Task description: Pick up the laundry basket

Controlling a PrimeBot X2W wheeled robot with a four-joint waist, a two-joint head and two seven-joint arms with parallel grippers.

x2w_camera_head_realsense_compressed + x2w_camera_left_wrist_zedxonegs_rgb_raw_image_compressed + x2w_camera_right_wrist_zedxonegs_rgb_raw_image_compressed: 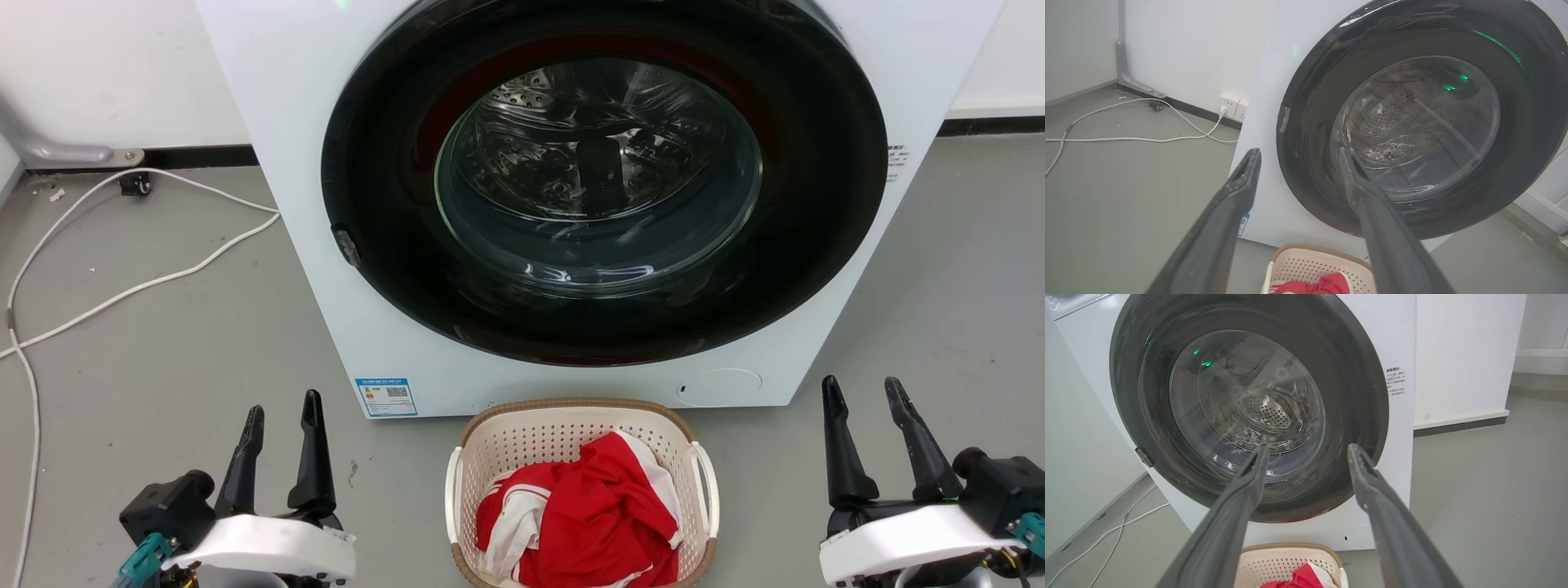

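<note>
basket [522,445]: on floor [163,327] just before washer [286,122], holding red cloth [588,506] | left gripper [283,406], right gripper [861,384]: jaws spread, empty, flanking basket | next: close on both white handles [709,490], lift level

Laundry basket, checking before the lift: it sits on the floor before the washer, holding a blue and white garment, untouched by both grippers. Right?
No. The head view shows the garment in the laundry basket is red and white, not blue. The rest holds: it sits on the floor before the washer, untouched by left gripper and right gripper.
</note>
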